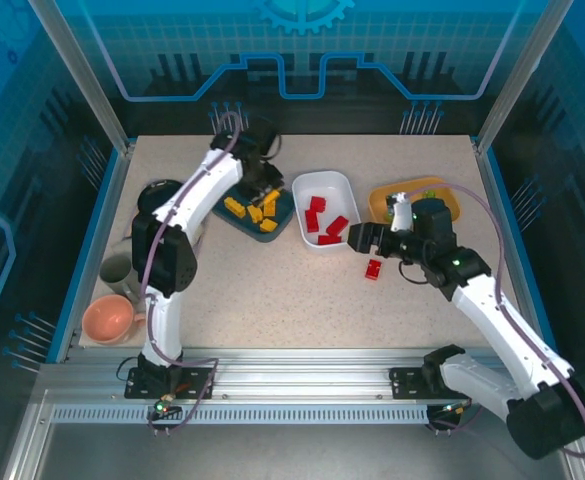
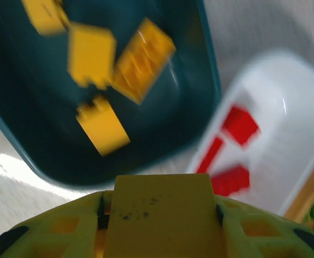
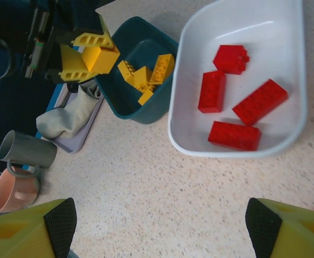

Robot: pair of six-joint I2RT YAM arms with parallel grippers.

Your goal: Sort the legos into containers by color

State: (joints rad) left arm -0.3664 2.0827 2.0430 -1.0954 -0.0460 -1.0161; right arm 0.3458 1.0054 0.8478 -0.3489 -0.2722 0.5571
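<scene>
L fingers (image 2: 60,231) are clenched on a yellow brick (image 2: 162,215), held above the teal tray (image 2: 33,150) near its rim. Other yellow bricks lie inside that tray.

R fingers (image 3: 291,231) are spread wide w/ nothing btwn them, hanging well above the table (image 1: 272,290) by the white tray (image 3: 181,107), which holds four red bricks. One loose red brick (image 1: 374,268) sits on the table below the R fingers, apart from the white tray. The orange tray (image 1: 382,195) w/ green bits is behind the R arm.

Handling (judgement): bricks look light, rigid and hard-shelled, not fragile, so a short drop into a tray should do no harm. Sides are smooth and glossy, so a brick prob. twists or slips if pinched at a corner or on the studs. Best hold is across two flat parallel sides, mid-length. The loose red brick is light enough to skid if one finger touches first, so the fingers should straddle it evenly before closing.
</scene>
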